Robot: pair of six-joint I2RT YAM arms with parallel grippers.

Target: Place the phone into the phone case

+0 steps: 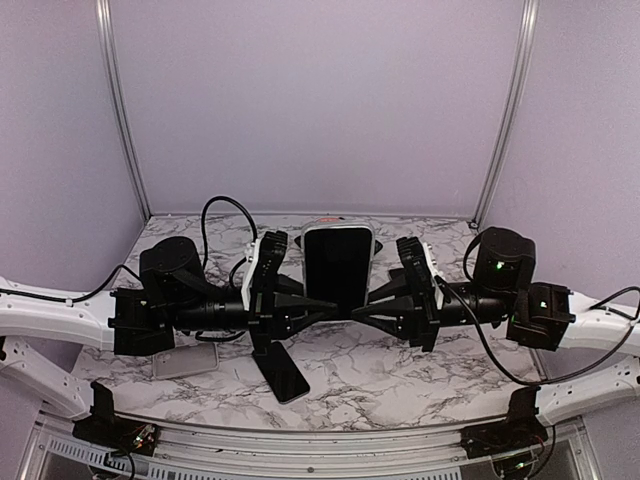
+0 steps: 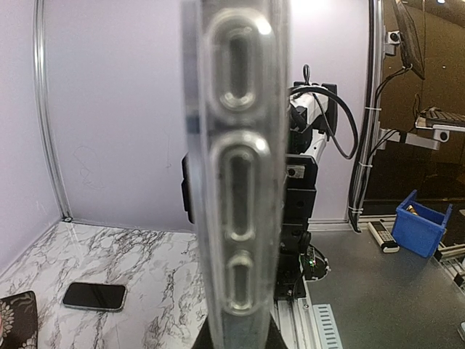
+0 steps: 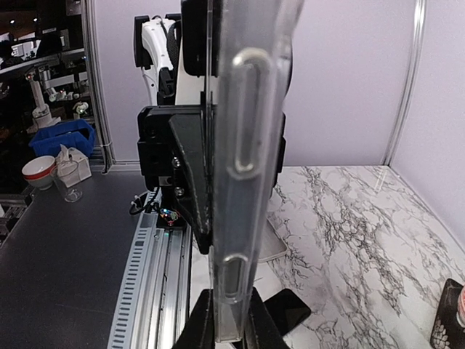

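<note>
The biggest thing is the table point(image 1: 420, 370), white with grey lines like marble. Over it, the left arm point(image 1: 190, 295) and the right arm point(image 1: 500, 290) reach in from each side and meet in the middle.

Between them the phone case point(image 2: 236, 182) stands up tall, off the table. It is see-through, with long holes down its edge for the buttons. The phone point(image 1: 338, 265) looks to be sitting inside it, its dark front facing the top camera with a pale rim all round.

The left gripper point(image 1: 322, 308) pinches the case low on its left edge. The right gripper point(image 1: 362, 311) is opening to let go of it low on its right edge. In each wrist view the edge of the case runs up from between the fingers.

So I think most of the job is done. I cannot tell if every corner has clicked in. A last squeeze may be needed, and then the case can be set down.

A second phone point(image 1: 283, 372) lies flat near the front, and a grey flat thing point(image 1: 186, 360) lies to its left.
</note>
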